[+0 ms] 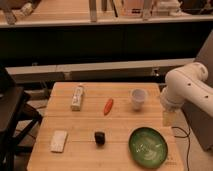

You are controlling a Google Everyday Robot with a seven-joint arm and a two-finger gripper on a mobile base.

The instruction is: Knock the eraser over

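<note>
The arm (182, 85), a smooth white jointed tube, stands up and to the right of the green plate (148, 146). Its gripper (169, 118) hangs just beyond the plate's upper right rim, and I cannot tell whether it is spread or closed. The step in hand looks like the approach. To do it well, the gripper should probably cross above the plate, come down low on the plate's left side, and push the eraser (100, 138) sideways near its top so that it tips rather than slides. The table (85, 120) under the plate is pale wooden planks, flat and matte. The plate itself is round, glossy and shallow. Far left of the plate lies a flat white rectangular pad (59, 140), and a white oblong bottle (77, 97) lies up and to the left. A small white cup (138, 98), tapered and upright, stands directly above the plate. A slim orange carrot (108, 106) lies up and left of the plate. The eraser, a small dull black block, sits just left of the plate, apart from it.
</note>
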